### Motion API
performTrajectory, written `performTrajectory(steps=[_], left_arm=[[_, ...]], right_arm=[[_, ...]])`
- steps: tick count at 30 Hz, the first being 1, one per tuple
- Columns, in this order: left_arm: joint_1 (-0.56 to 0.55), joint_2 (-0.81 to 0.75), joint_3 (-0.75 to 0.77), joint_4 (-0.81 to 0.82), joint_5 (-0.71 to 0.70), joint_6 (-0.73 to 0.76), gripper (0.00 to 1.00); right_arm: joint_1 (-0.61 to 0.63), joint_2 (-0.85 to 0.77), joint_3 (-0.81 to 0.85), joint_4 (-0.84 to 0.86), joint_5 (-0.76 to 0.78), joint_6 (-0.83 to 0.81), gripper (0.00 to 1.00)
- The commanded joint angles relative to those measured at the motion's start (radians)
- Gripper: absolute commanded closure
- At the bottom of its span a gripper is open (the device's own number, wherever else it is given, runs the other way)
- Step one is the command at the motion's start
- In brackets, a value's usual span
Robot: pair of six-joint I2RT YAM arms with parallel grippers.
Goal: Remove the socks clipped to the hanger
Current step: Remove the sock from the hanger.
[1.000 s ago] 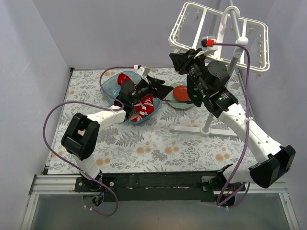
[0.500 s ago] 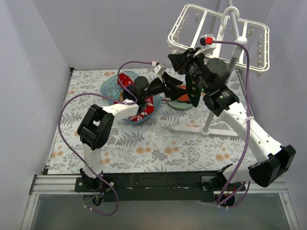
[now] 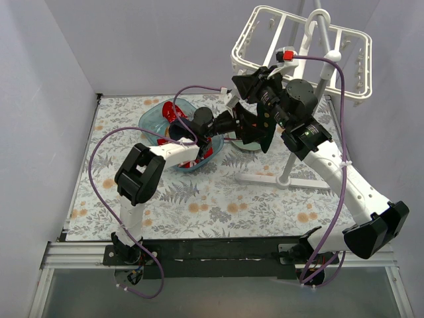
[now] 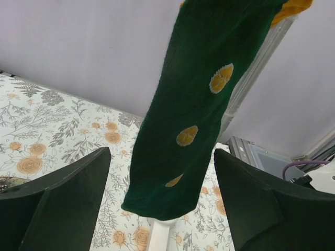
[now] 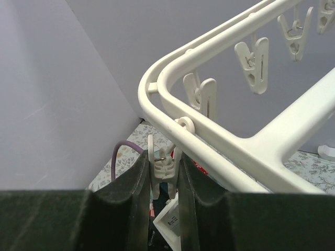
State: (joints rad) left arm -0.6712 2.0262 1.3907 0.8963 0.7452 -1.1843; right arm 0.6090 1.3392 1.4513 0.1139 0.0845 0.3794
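Hanger (image 5: 230, 157): white rack with dangling clips
Right gripper (image 5: 164, 173): at hanger's left corner, jaws narrowed, pinching a clip (image 5: 162, 157)
Green sock (image 4: 199, 104): yellow-dotted, hanging below that corner
Left gripper (image 4: 159, 157): below hanger, jaws wide either side of green sock, holding nothing
Tub (image 3: 147, 119): left of hanger, red socks (image 3: 171, 110) inside

Glossy plastic hanger (image 5: 293, 117), soft matt cloth sock (image 4: 193, 104)

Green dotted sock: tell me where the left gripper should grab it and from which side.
Take the green sock by its lower half, above the free rounded end. It hangs free, framed by the open fingers of the left gripper, so come straight ahead, level, and close on its two edges. The right gripper pinches a clip on the hanger.
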Motion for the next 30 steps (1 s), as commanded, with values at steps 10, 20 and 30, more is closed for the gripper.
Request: performTrajectory(steps=[10, 20, 30], left_arm=[[-0.008, -0.018, -0.022, 0.112, -0.02, -0.058, 0.79], [-0.007, -0.182, -0.182, 0.069, -0.156, -0.003, 1.0], [0.038, -0.276, -0.191, -0.056, -0.046, -0.02, 1.0]], right_arm=[[0.009, -0.025, 0.024, 0.027, -0.069, 0.023, 0.99], [0.006, -0.077, -0.022, 0.017, -0.042, -0.007, 0.85], [0.006, -0.144, -0.066, -0.019, -0.041, -0.097, 0.45]])
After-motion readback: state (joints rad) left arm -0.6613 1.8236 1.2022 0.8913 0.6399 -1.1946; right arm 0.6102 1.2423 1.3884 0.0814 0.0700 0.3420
